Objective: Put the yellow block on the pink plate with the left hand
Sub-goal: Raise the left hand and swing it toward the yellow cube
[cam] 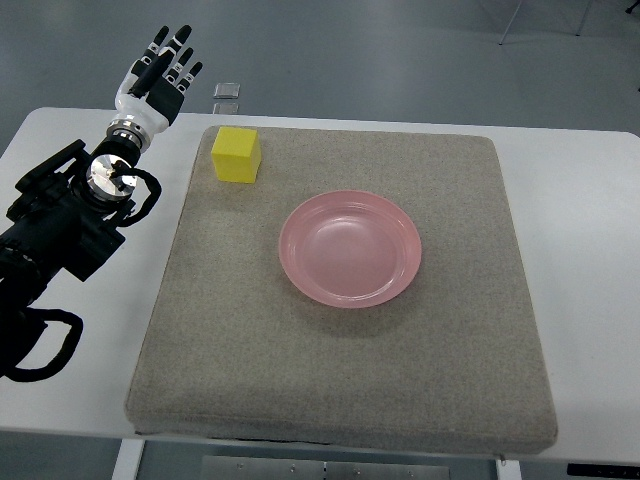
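Observation:
A yellow block [236, 154] sits on the far left part of a grey mat [340, 380]. A pink plate [350, 248] lies near the middle of the mat, to the right of and nearer than the block, and holds nothing. My left hand [162, 68] is at the far left, beyond the mat's left corner and a little left of the block. Its fingers [178, 42] are straight and spread and hold nothing. The right arm does not show.
The mat lies on a white table [590, 170]. My dark left forearm [60, 225] runs along the table's left side. A small clear object [227, 92] lies on the floor past the far table edge.

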Motion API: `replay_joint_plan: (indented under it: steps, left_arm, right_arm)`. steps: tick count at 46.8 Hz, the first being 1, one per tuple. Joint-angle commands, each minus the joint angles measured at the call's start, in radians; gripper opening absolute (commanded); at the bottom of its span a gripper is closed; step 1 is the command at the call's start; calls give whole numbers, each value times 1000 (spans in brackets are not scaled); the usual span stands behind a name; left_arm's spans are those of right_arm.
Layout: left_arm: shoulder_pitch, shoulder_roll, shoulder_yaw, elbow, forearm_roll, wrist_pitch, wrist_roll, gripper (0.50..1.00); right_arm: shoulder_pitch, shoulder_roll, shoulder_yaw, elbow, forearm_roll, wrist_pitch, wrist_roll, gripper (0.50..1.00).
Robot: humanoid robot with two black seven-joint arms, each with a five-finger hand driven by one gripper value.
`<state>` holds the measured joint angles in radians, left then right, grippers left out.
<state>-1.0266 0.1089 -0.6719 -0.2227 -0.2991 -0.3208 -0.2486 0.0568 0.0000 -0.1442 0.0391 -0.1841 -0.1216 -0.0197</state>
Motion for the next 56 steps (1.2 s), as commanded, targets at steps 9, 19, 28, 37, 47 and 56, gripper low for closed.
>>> replay_joint_plan:
  steps: [9,19,28,37,47,56]
  left_arm:
    - [0,2,2,0,0,0,-20,996]
    - [-1,0,0,0,-3,5,-20,996]
    - [-7,0,0,6,-5,17,-20,996]
    - [-3,3,0,13,0,17,-21,996]
    - [3,6,2,2,2,15,-21,996]
    - [8,12,3,0,3,15,-21,996]
  right_arm:
    - [0,0,0,1,0,-1,0,924]
    - [0,0,0,-1,0,-1,1,924]
    - [0,0,0,1,0,0,0,924]
    - [0,0,0,-1,0,0,0,924]
    - [0,0,0,1,0,-1,0,924]
    - [0,0,0,-1,0,-1,0,924]
